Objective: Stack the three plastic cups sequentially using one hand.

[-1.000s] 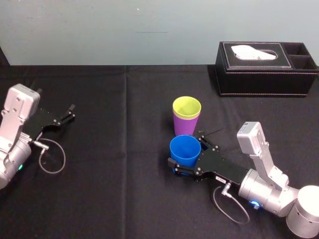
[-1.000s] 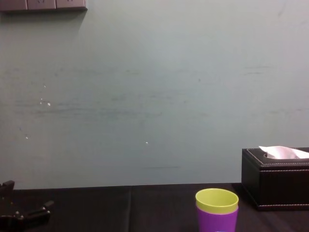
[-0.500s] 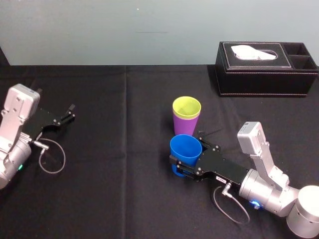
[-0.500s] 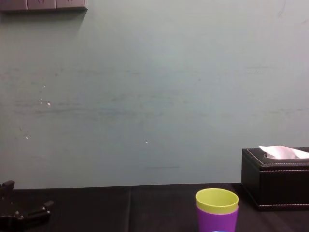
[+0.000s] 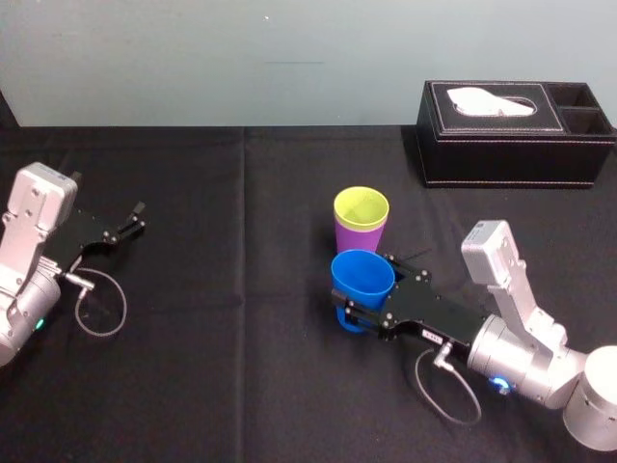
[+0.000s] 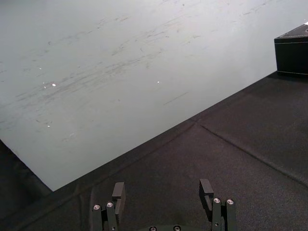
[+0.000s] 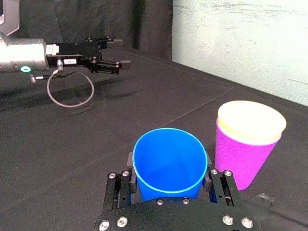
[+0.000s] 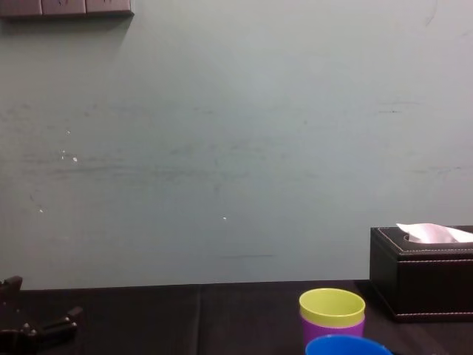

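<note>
The yellow-green cup [image 5: 361,206] sits nested in the purple cup [image 5: 353,242] at the table's middle; the pair also stands in the right wrist view, yellow-green [image 7: 250,123] inside purple [image 7: 239,160]. Just in front of them my right gripper [image 5: 370,295] is shut on the blue cup [image 5: 362,278], one finger on each side of the whole cup, holding it upright and a little off the cloth. The right wrist view has the blue cup [image 7: 168,166] between the fingers [image 7: 214,179]. Its rim [image 8: 347,346] peeks up below the yellow-green cup [image 8: 332,305]. My left gripper [image 5: 129,221] rests open at the far left.
A black tissue box [image 5: 516,121] stands at the back right, seen too in the chest view [image 8: 423,272]. Black cloth [image 5: 241,367] covers the table. A cable loops by the left arm [image 5: 101,309]. The left gripper [image 6: 162,192] has nothing between its fingers.
My right gripper has closed on the blue cup and raised it slightly toward the stacked pair; its rim now appears in the chest view. The left arm has not moved.
</note>
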Robot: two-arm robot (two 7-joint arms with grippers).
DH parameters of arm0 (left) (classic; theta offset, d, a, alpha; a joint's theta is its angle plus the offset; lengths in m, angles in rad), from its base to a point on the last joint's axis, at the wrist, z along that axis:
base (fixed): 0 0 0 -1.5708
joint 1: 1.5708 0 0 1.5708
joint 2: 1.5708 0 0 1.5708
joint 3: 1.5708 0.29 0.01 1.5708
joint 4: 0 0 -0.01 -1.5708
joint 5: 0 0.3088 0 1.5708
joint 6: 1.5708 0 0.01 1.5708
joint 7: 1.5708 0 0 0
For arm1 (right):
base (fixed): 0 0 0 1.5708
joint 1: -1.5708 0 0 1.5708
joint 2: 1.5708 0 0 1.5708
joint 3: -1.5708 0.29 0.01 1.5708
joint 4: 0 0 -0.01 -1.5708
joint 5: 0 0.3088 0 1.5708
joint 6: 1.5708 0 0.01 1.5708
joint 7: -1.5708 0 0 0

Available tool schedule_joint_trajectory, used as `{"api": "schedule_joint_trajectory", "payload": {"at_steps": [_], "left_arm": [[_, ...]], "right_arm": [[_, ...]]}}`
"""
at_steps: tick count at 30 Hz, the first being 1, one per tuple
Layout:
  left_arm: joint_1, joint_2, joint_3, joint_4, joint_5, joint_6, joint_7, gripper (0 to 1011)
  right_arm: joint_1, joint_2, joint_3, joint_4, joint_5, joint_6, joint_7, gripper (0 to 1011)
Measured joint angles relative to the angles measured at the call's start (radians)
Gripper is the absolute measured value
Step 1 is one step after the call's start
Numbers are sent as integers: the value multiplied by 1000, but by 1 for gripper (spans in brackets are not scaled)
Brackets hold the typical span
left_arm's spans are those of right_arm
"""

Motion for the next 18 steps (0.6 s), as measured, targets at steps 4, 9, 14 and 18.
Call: {"api": "schedule_joint_trajectory", "payload": {"at_steps": [4,9,14,18], "left_arm": [[0,0,0,0,0,0,0,1011],[0,0,0,0,0,0,0,1011],[0,0,0,0,0,0,0,1011],[0,0,0,0,0,0,0,1011]], "right_arm": [[1,14,8,-40,7,39,-9,723],[11,35,16,-90,24,77,-6,723],[44,52,22,-129,59,114,12,723],[76,61,21,-147,68,145,10,723]]}}
